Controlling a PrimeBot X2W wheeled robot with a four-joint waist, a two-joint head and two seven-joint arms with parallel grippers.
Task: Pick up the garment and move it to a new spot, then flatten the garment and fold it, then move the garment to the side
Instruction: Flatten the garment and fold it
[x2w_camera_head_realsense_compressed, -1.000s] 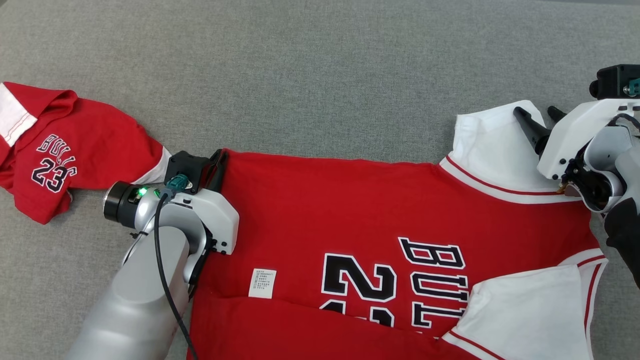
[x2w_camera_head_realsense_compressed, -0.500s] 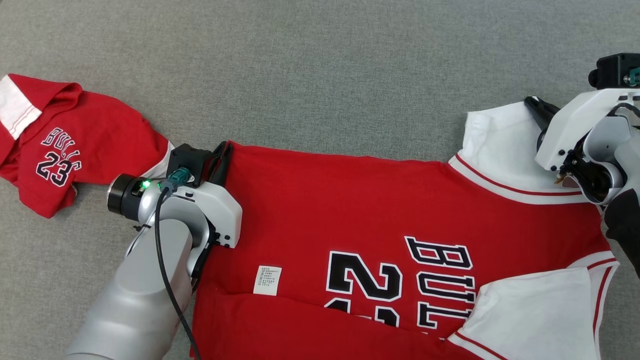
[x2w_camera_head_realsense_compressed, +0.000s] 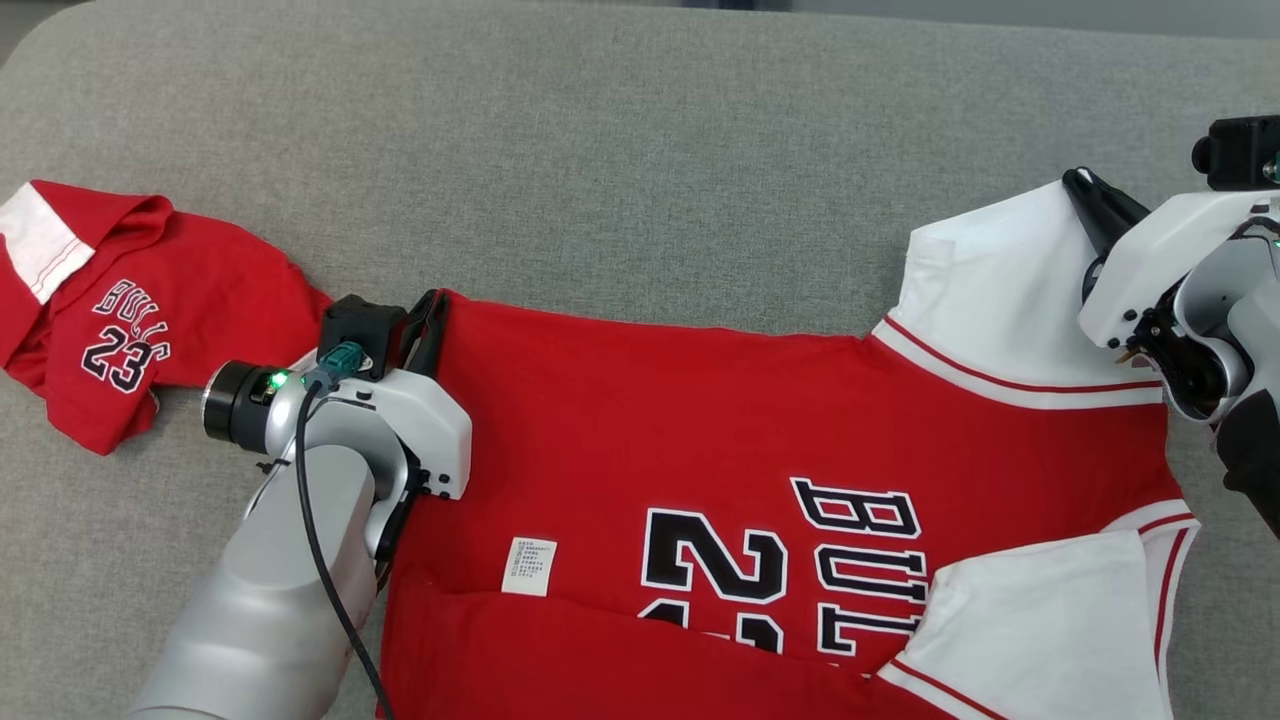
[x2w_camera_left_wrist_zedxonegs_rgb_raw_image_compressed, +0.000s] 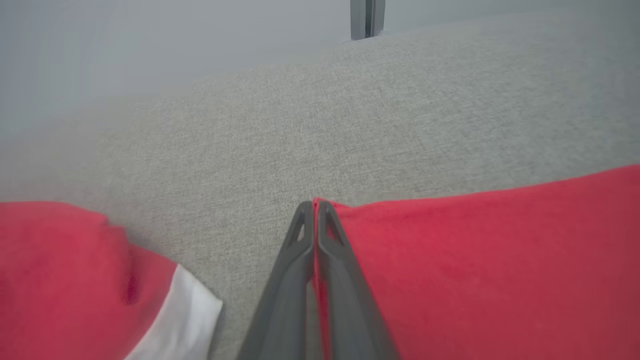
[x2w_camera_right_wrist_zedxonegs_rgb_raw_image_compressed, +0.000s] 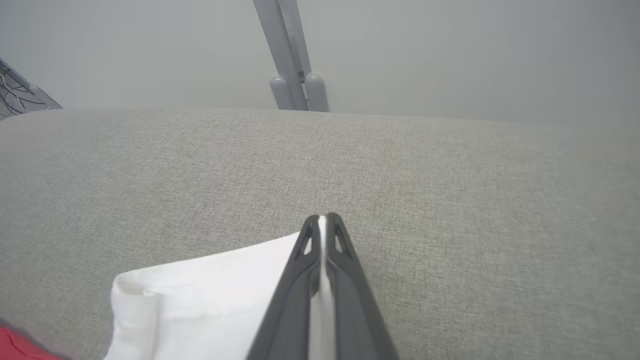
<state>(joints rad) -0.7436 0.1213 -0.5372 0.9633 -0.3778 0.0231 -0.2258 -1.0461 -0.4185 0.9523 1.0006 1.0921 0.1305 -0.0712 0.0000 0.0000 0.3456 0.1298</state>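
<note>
My left claw (x2w_camera_head_realsense_compressed: 436, 298) is pinched tight on the far left corner of the garment (x2w_camera_head_realsense_compressed: 650, 400), fingers pointing away from me. Its silver forearm (x2w_camera_head_realsense_compressed: 270, 600) comes up along the garment's left edge. My right claw (x2w_camera_head_realsense_compressed: 1078, 180) is clamped on the garment's far right corner, white cloth between its fingers (x2w_camera_right_wrist_zedxonegs_rgb_raw_image_compressed: 345, 280). Its wrist (x2w_camera_head_realsense_compressed: 1190, 300) sits just off the right edge, probably held low.

The garment (x2w_camera_head_realsense_compressed: 700, 400), a red jersey with white sleeves, lies spread mostly flat from the centre to the lower right of the head frame. Its black, white-edged "BULLS" lettering (x2w_camera_head_realsense_compressed: 860, 570) and a large 2 read sideways. 1 white sleeve (x2w_camera_head_realsense_compressed: 1000, 290) reaches toward the upper right, and another (x2w_camera_head_realsense_compressed: 1040, 630) lies at lower right. A small white label (x2w_camera_head_realsense_compressed: 528, 566) sits low centre, just above a fold (x2w_camera_head_realsense_compressed: 600, 650) of red cloth.
</note>
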